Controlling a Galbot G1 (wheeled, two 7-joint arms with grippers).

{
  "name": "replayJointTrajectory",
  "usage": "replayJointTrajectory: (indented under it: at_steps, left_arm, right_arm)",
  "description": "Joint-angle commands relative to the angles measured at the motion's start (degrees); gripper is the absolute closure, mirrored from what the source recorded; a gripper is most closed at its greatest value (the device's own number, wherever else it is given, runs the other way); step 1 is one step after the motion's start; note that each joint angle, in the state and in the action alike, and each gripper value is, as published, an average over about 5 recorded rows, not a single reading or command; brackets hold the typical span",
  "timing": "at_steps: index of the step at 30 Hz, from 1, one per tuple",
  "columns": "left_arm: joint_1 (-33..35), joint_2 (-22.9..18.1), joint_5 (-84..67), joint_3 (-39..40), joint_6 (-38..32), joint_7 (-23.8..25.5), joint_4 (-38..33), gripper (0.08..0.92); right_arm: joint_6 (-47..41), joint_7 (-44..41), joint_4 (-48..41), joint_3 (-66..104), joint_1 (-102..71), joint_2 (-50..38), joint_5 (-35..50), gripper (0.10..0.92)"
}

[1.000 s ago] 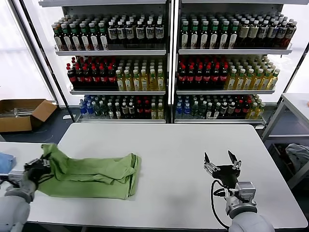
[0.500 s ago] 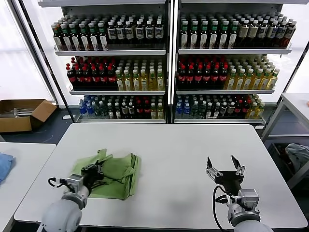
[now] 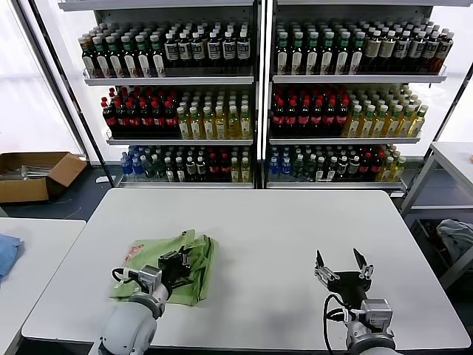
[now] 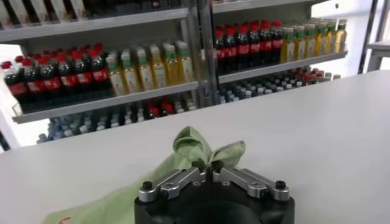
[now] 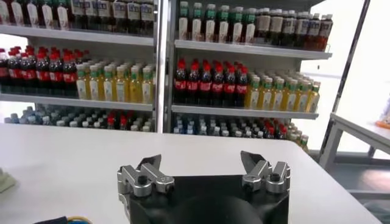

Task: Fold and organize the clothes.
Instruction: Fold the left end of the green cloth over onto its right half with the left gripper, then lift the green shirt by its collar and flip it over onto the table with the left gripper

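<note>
Chest print seemingly half folded under.

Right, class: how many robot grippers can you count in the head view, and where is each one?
2. The left gripper is shut on the green polo shirt at the table's left-front; the right gripper hovers open over the right-front.

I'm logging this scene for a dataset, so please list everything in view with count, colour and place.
polo shirt: one, light green, partly folded, red print showing, near left of the table.
table: one, white, centre.
blue cloth: one, on the side table at far left.
cardboard box: one, brown, floor at left.
bottle shelves: two units, many dark, red, yellow and green bottles, behind.
left tool: shut on the shirt's fabric.
right tool: open, above bare table at right.
</note>
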Motion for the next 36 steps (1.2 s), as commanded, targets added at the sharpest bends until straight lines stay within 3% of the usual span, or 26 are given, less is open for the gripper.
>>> replayJointTrajectory:
  at_steps: [1,13,21,24,28,36]
  left_arm:
    - [0.2,-3.1,0.5,3.6,-2.7,1.0,4.8,0.861]
    - [8.3,-4.3,-21.4,6.5,-0.8,2.6,-4.5,0.541]
    - [5.5,-1.0,-28.0,-4.4,-2.6,-0.6,-19.5,0.319]
    - [4.8,1.7,-22.6,-10.8,-4.1,-1.2,-17.7,0.272]
    - [4.4,4.5,-13.3,-17.1,-6.3,-1.7,-9.2,0.205]
    - [4.9,5.1,-10.3,-19.1,-6.7,-2.1,4.8,0.177]
  right_arm:
    - [0.4,0.0,-0.7,-0.3,-0.6,0.3,-0.4,0.203]
    - [0.8,0.4,-2.1,-1.5,1.0,0.4,-0.4,0.203]
    - [0.9,0.2,-2.5,-2.2,1.9,-0.3,-0.2,0.203]
    - [0.8,0.2,-2.8,-3.3,2.7,-0.4,-0.2,0.203]
    - [0.7,0.2,-3.2,-4.6,3.9,-1.0,-0.2,0.203]
    - [0.4,0.1,-4.3,-5.2,6.0,-2.2,0.8,0.203]
